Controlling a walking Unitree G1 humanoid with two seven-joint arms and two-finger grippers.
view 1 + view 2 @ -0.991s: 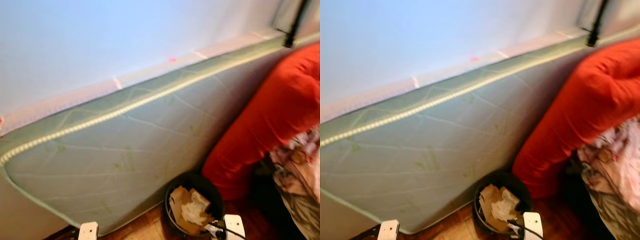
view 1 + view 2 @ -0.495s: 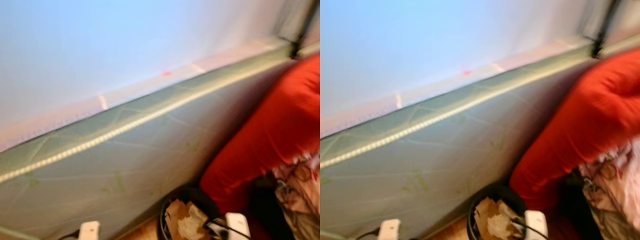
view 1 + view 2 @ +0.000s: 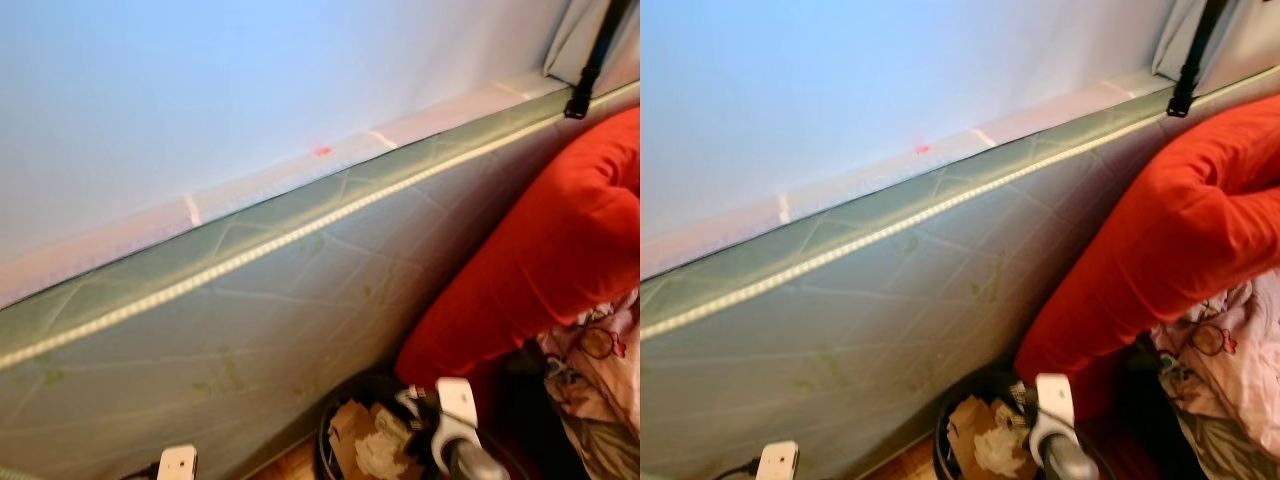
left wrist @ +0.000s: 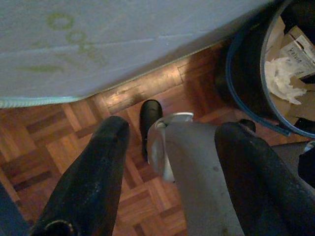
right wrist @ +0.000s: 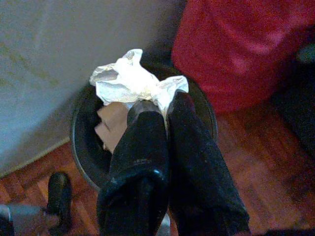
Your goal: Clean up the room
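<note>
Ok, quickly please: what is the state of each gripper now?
Left gripper: open, holding nothing, above the parquet floor.
Right gripper: shut on a crumpled white paper, over the black trash bin.

Pale green leaf-patterned mattress [image 3: 250, 320], red cushion [image 3: 540, 260], black bin [image 5: 83, 142], white, perhaps tissue, wad [image 5: 133, 81].
</note>
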